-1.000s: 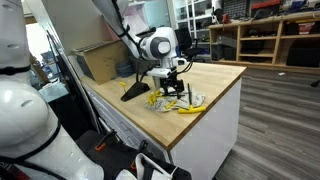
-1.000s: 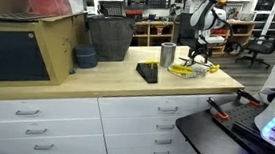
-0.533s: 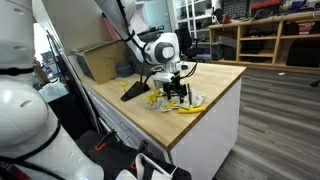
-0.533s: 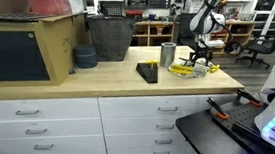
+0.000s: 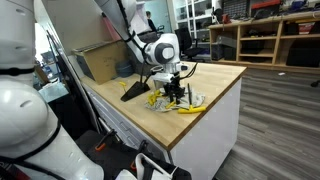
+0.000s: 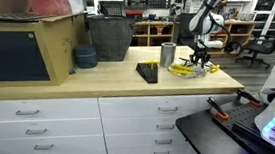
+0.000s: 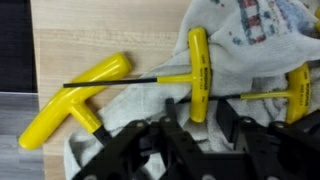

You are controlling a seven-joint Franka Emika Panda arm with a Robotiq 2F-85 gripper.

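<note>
The tool (image 7: 198,128) hangs low over the table (image 7: 90,30), and its black fingers (image 7: 228,112) stand partway in with a gap between them. The lower end of a yellow T-handle key (image 7: 198,70) lies in that gap. Whether the pads press on the key or only flank it cannot be told from the wrist view. The key's handle runs up and down in that view, and its dark shaft reaches left across the bare wood.

The key lies on a patterned cloth (image 7: 250,40), which spreads under the tool. A larger yellow T-handle (image 7: 75,100) lies tilted just to the left, half on the cloth. A third yellow handle (image 7: 298,85) lies near the right edge.

In both exterior views the tool (image 5: 175,92) (image 6: 201,61) is down among the yellow handles near the table's end. Farther along in an exterior view stand a metal cup (image 6: 168,54) and a black block (image 6: 147,73).
</note>
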